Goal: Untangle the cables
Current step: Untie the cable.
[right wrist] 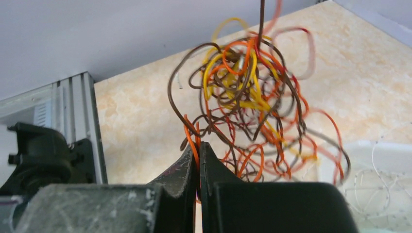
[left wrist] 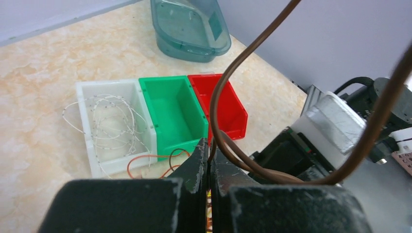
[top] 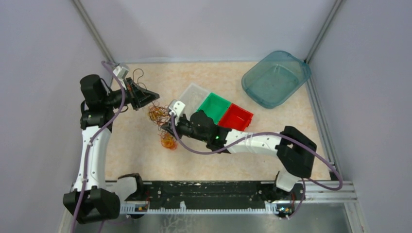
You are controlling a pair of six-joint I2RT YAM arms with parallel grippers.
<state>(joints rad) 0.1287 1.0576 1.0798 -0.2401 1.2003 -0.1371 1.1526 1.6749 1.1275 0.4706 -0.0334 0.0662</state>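
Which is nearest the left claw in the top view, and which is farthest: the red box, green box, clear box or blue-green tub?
1. Clear box: just to the right of the left claw.
2. Green box: next along in the row.
3. Red box: at the row's right end.
4. Blue-green tub: away by the back right corner.

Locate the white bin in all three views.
Top external: centre, white bin left of the green bin.
Left wrist: centre-left, again beside the green bin.
Right wrist: right edge, blurred behind the cable tangle.
Shared landmark: the tangle's orange loops.
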